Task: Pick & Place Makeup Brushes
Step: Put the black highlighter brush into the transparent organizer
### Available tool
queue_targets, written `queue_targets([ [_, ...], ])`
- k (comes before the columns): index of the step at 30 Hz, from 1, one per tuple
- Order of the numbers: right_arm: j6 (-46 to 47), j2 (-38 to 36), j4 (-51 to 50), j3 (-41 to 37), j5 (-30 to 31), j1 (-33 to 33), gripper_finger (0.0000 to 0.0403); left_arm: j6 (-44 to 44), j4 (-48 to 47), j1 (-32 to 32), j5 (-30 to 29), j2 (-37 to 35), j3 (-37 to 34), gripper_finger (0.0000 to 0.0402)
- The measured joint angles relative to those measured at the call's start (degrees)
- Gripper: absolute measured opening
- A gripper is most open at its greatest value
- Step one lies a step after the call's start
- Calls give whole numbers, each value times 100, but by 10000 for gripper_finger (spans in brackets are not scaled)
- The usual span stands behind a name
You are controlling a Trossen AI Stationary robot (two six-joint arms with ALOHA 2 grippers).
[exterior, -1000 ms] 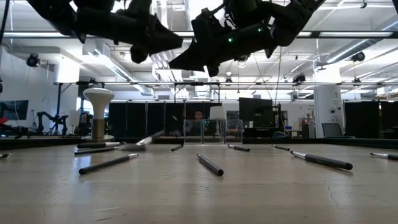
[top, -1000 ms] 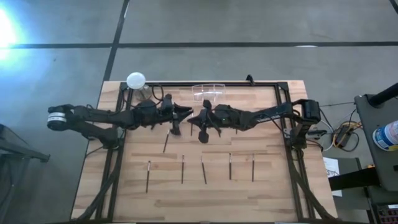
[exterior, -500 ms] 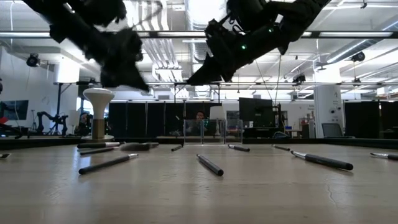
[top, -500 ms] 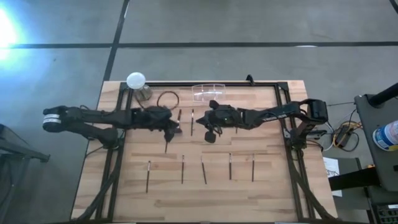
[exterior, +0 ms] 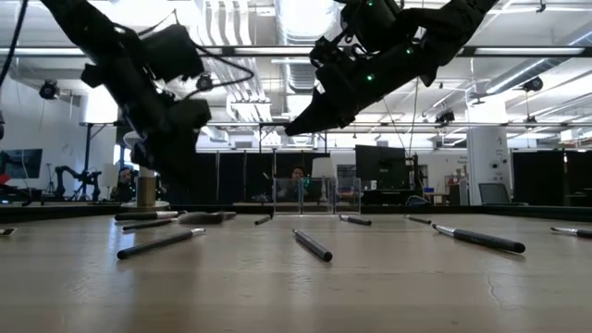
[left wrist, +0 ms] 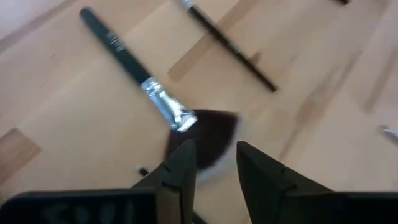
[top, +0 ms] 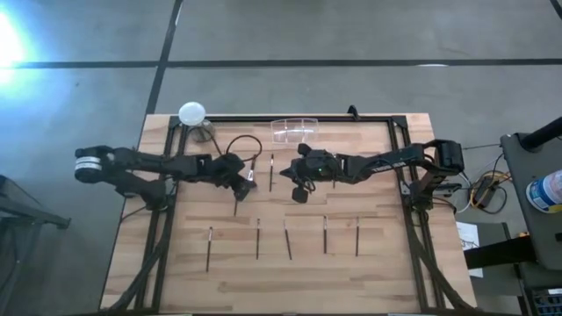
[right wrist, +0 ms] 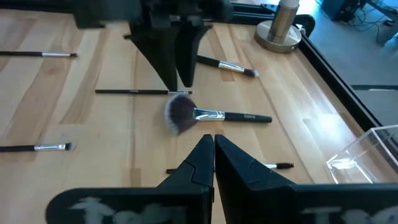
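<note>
The left pincer (top: 248, 178) hangs just above the fan brush (left wrist: 163, 102), its fingers (left wrist: 182, 167) slightly apart with the brush's dark fluffy head showing in the gap between them, not yet clamped on anything. That brush lies flat on the surface (top: 378, 263), a little toward the far edge from the middle, silver collar between its black handle and its bristles. A thinner brush (left wrist: 229, 43) lies just beside it, apart from it.

The right pincer (top: 283, 176) hovers near the middle too, facing the left one across the fan brush, and its fingers (right wrist: 231, 160) are pressed together with nothing between them.

Closer to the near edge, five slim brushes (top: 288, 242) lie in a row, well apart from one another. A white-ball stand (top: 192, 113) sits at the far left corner, and a clear box (top: 293, 130) rests at the middle of the far edge.
</note>
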Motion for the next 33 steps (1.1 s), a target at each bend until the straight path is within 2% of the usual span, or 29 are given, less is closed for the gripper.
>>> queue_targets([
  [14,-14,0,2,-8,-17,6,8,529,510,106,-25,1124,22,110],
  [18,-14,0,4,-17,-17,6,8,679,536,108,-41,1197,46,87],
  [23,-70,0,1,-19,-16,6,8,834,458,106,3,1035,24,12],
  [30,-387,0,-4,-19,-15,6,8,1079,177,106,51,367,-4,2],
  [33,-489,0,6,-19,-1,4,9,1145,161,110,276,-6,-9,1],
])
